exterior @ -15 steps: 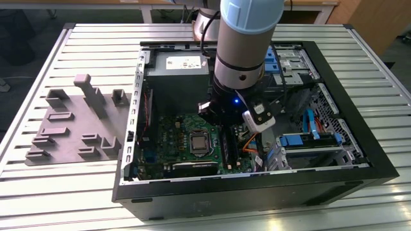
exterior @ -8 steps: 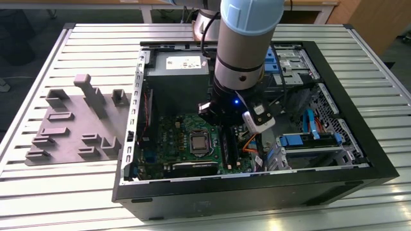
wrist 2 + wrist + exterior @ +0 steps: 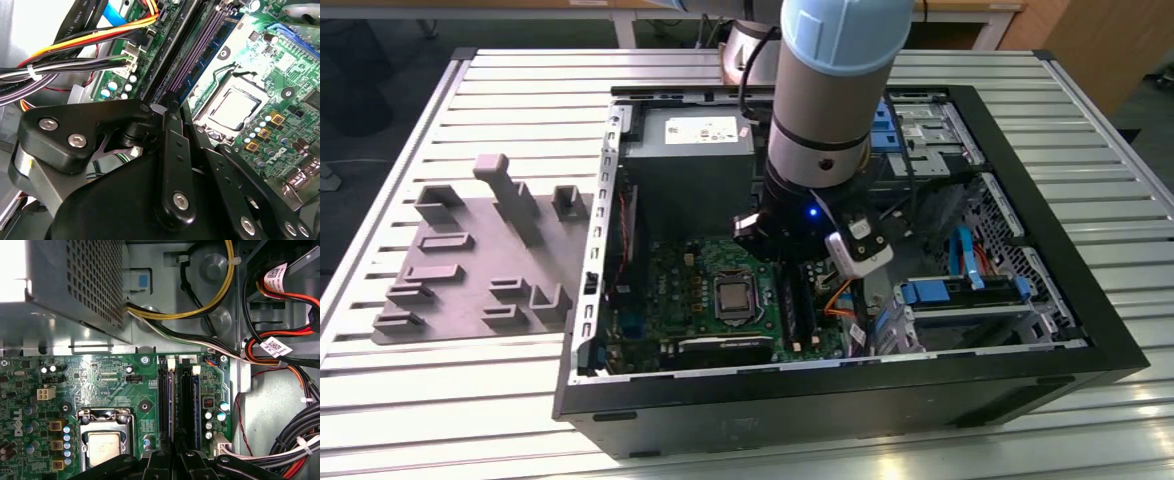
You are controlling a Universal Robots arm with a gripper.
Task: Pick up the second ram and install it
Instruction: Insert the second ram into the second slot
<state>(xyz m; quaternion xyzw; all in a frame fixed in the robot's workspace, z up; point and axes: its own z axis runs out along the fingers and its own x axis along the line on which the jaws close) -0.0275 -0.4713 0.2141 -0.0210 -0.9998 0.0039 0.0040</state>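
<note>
The second ram is a thin blue-green stick standing on edge in a long black slot of the green motherboard, beside the processor socket. In the second wrist view the second ram runs up to the fingertips. My gripper is low over the middle of that slot, its black fingers drawn close together on the stick. In the exterior view the gripper reaches down into the open computer case. Another stick stands in a slot alongside.
The grey power supply sits close behind the slots. Cable bundles crowd the side away from the socket. A blue drive cage stands at the exterior view's right. A grey fixture plate lies outside the case on the slatted table.
</note>
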